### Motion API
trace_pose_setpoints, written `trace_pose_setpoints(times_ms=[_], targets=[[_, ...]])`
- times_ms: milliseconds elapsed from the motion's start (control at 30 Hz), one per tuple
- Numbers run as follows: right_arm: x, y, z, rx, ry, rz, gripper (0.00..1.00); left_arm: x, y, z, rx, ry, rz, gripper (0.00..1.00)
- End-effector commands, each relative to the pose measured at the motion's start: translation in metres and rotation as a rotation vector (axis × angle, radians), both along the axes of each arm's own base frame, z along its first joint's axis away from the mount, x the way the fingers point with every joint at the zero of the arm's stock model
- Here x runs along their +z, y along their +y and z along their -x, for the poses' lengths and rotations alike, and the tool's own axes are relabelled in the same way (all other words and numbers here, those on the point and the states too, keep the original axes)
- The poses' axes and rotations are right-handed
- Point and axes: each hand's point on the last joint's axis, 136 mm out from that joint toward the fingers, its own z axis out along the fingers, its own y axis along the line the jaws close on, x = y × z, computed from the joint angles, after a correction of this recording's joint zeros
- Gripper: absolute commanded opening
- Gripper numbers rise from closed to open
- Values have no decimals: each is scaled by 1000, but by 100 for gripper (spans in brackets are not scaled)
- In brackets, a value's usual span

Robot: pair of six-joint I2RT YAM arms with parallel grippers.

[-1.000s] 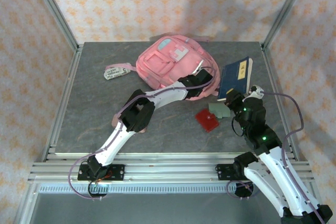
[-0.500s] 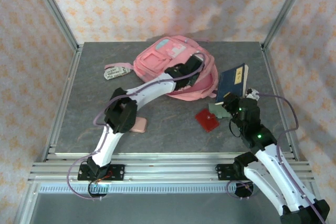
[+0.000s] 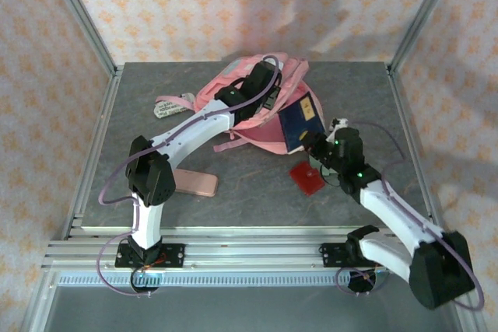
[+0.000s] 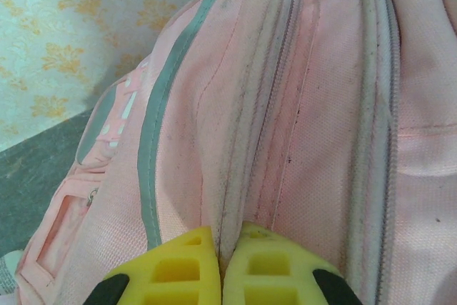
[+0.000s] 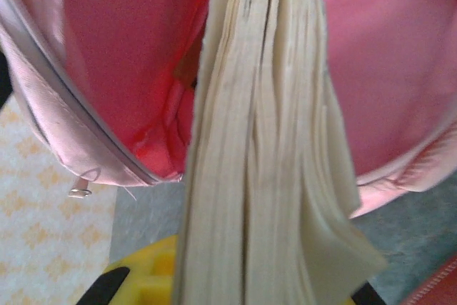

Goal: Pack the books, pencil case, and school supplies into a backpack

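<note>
Fingers (image 4: 182, 266) of the left gripper (image 4: 220, 244) are pinched shut on a seam of the backpack (image 4: 314, 141), with that arm stretched long toward the far side of the table (image 3: 373, 99). The right gripper (image 3: 316, 144), its arm reaching low and leftward, clamps the navy book (image 3: 300, 120). A second ago the book stood right of the flat backpack. Now its end sits at the lifted, open mouth.

One backpack (image 3: 261, 136), one navy book (image 3: 298, 124), one red square pad (image 3: 307, 178), one flat pink case (image 3: 194, 183) and one printed tag (image 3: 173, 106) are being counted on the table (image 3: 249, 204). Two arms are being tallied, the left arm (image 3: 194, 126) and the right arm (image 3: 389, 204), with two grippers, the left gripper (image 3: 267, 91) and the right gripper (image 3: 314, 145).
</note>
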Motion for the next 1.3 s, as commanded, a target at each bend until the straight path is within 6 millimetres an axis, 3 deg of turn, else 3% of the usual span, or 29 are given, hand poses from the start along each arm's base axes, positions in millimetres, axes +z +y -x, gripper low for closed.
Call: trace_pose_setpoints(times_ms=[0, 200, 333, 467, 633, 767, 867, 1000, 1267], targets=[[50, 35, -22, 157, -146, -111, 0, 77, 8, 2, 21, -181, 108, 0], [44, 73, -61, 294, -113, -173, 0, 76, 11, 4, 18, -182, 117, 0], [10, 85, -97, 316, 11, -165, 0, 78, 11, 4, 14, -180, 131, 0], [-34, 84, -133, 273, 139, -133, 1, 77, 7, 5, 2, -172, 150, 0], [-79, 65, -155, 164, 284, -23, 29, 69, 4, 5, -3, -150, 156, 0], [-98, 44, -150, 92, 352, 74, 46, 63, 3, 6, -7, -134, 161, 0], [-105, 36, -144, 64, 380, 111, 51, 60, 2, 7, -13, -129, 169, 0], [-107, 38, -144, 65, 376, 93, 45, 56, 0, 8, -20, -117, 180, 0], [-107, 52, -163, 86, 360, 54, 11, 51, -5, 12, -33, -95, 210, 0]])
